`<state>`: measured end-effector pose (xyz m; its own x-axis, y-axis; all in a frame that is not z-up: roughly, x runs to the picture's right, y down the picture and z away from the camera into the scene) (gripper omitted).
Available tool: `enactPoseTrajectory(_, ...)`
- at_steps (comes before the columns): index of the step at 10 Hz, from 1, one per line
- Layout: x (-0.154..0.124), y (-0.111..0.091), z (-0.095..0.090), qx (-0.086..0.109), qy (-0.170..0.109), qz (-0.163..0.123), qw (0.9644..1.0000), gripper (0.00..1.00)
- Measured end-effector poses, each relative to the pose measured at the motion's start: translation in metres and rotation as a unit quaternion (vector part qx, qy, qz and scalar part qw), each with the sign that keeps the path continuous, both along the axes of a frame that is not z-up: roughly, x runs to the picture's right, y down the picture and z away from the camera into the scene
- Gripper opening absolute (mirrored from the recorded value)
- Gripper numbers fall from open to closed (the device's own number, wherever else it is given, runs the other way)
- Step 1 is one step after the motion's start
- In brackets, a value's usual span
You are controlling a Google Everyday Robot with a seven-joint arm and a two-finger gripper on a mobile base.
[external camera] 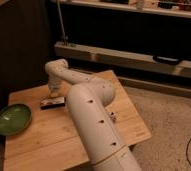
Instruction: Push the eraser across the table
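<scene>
The eraser (52, 103) is a small dark block with a white-and-reddish top, lying flat on the light bamboo table (44, 135) near its far left part. My gripper (54, 92) hangs at the end of the white arm, pointing down just behind the eraser, very close to it or touching it. The thick white arm (94, 125) crosses the middle of the table and hides the surface under it.
A green bowl (11, 119) sits at the table's left edge, left of the eraser. A small dark object (112, 117) lies on the table right of the arm. A dark wall stands behind and a low shelf unit (129, 55) at the back right.
</scene>
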<state>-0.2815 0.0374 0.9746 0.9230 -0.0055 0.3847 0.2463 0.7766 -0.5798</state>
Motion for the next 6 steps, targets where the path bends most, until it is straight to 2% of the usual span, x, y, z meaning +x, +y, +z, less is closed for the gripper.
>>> enactPoseTrajectory(2,-0.009,-0.018,-0.017,0.019,-0.008,-0.009,0.9998,0.0)
enactPoseTrajectory(4,-0.015,-0.049,-0.051,0.039,-0.015,-0.021,0.9989,0.0)
enactPoseTrajectory(6,-0.019,-0.073,-0.076,0.045,-0.016,-0.028,0.9985,0.0)
